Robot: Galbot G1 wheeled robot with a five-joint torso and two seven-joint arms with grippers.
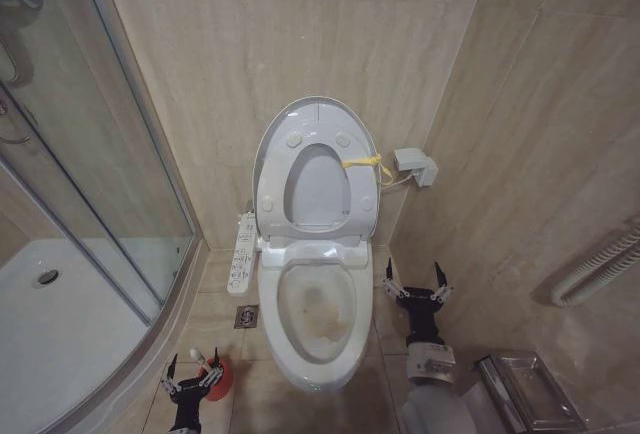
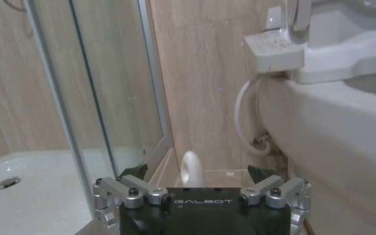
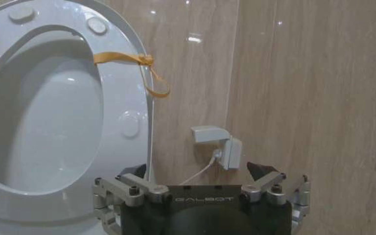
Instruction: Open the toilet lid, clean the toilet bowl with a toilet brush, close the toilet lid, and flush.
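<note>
The toilet lid [image 1: 318, 111] stands upright against the wall with the ring seat [image 1: 270, 189] raised in front of it and a yellow tie [image 1: 365, 162] at its edge. Below, the toilet bowl [image 1: 290, 349] lies uncovered, with brownish stains inside. My right gripper [image 1: 413, 276] hangs open beside the bowl's right side, facing the lid [image 3: 44, 127]; in its wrist view it [image 3: 197, 170] holds nothing. My left gripper [image 1: 192, 364] is low at the bowl's left and open, by the red cup holder [image 1: 222, 379]. The toilet brush's white handle [image 2: 191, 169] shows between the open fingers of the left gripper [image 2: 198, 171].
A glass shower enclosure [image 1: 120, 204] and white shower tray [image 1: 60, 334] close off the left. The button panel [image 1: 242, 254] runs along the bowl's left side, with a floor drain [image 1: 246, 316] below it. A wall box [image 1: 415, 166], a metal holder [image 1: 525, 384] and a white hose [image 1: 600, 269] are on the right.
</note>
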